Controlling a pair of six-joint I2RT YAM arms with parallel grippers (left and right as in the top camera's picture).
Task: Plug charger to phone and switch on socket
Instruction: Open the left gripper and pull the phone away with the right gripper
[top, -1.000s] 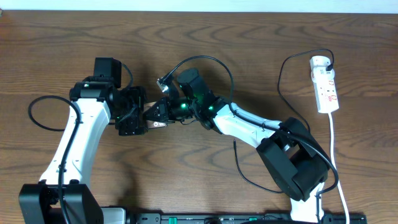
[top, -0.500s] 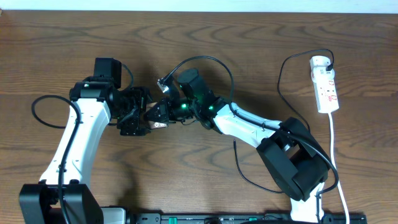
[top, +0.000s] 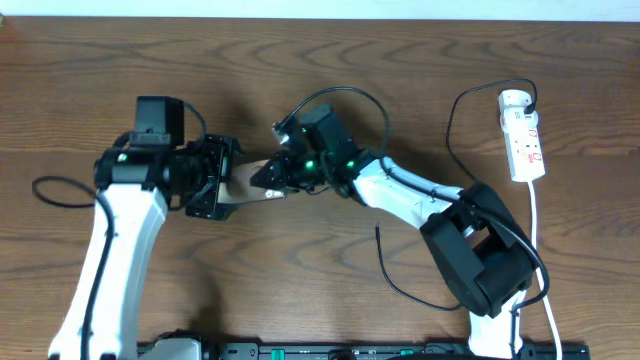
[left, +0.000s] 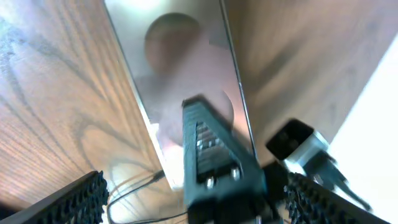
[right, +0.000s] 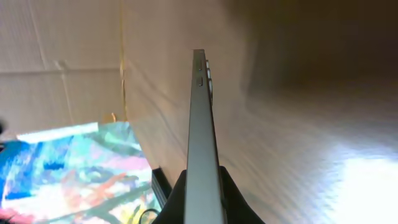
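Note:
The silver-grey phone hangs between my two grippers above the table. My right gripper is shut on it; the right wrist view shows the phone edge-on between the fingers. My left gripper is open, its jaws spread wide on either side of the phone's near end without touching it. The right gripper's finger lies across the phone there. The black charger cable runs from the white socket strip at far right and ends loose near the right arm.
The strip's white cord runs down the right edge towards the front. The right arm's base stands at the front right, over part of the black cable. Bare wooden table lies in front of the grippers.
The left arm has swung to the left and the right wrist has shifted a little right and up. More of the phone now shows between the two grippers.

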